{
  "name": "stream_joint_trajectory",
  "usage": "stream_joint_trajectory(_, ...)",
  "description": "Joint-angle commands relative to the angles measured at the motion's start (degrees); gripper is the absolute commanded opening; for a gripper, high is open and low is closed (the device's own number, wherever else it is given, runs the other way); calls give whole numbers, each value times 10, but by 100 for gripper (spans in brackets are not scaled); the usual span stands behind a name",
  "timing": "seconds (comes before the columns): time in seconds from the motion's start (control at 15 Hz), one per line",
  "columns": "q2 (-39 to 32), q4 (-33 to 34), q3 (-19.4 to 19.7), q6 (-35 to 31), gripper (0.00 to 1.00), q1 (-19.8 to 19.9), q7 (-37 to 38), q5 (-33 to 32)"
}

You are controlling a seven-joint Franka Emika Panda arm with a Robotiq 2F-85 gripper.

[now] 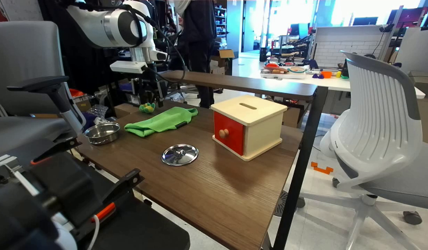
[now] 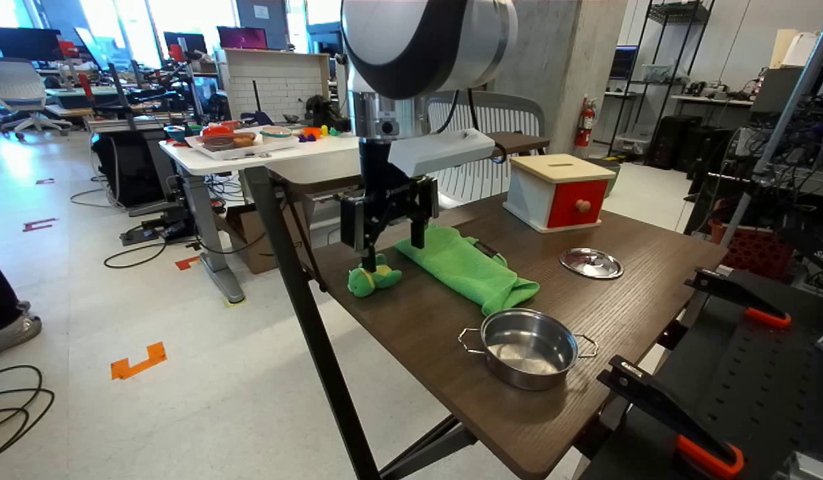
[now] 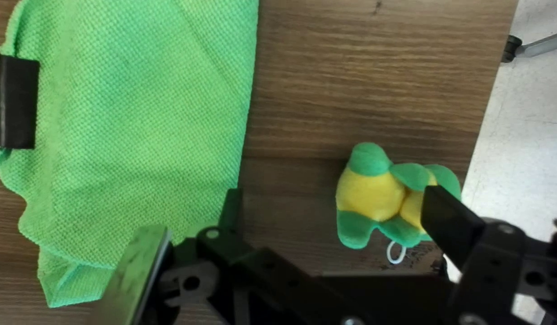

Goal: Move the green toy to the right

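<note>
The green toy (image 3: 387, 198), which has also yellow parts, lies on the brown table (image 3: 364, 90), close to the table's edge. In the wrist view a strip of bare wood is seen between the toy and the green cloth (image 3: 138, 126), so these 2 things lie apart. The gripper (image 3: 333, 194) is above this place, and its 2 fingers (image 3: 454, 225) stand wide from each other. In the wrist view, 1 finger covers the end of the toy which is toward the table's edge, and the other finger overlaps the border of the cloth. Whether the finger touches the toy, I cannot tell from these views.

The cloth is folded, and at its side there is a black label (image 3: 16, 101). In both exterior views the metal pot (image 2: 531, 379) stands upright on the table, just beside the end of the cloth. A metal lid (image 2: 591, 263) lies apart from the pot. The wooden box (image 1: 267, 135) stands on the table too, well apart from the toy. Its red front (image 1: 236, 139) carries a round knob (image 1: 223, 133), and its top has a slot (image 1: 247, 106). In the background of an exterior view stands a person (image 1: 200, 52) in dark clothes.
</note>
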State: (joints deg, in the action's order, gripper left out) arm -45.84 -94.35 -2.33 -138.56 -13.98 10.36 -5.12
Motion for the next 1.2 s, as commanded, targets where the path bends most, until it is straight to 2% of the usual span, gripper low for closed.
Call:
stream_joint_trajectory(0.0, -23, 40, -4, 18, 72, 7, -12, 7)
stream_joint_trajectory(0.6, -44, 75, 1, 35, 3, 8, -10, 5)
stream_joint_trajectory(0.67, -45, 77, 2, 39, 0, 8, -10, 4)
stream_joint_trajectory(1.0, -46, 82, 4, 49, 2, 9, -10, 4)
stream_joint_trajectory(1.07, -46, 81, 5, 50, 27, 9, -9, 3)
stream_joint_trajectory(1.13, -44, 79, 6, 50, 28, 9, -9, 3)
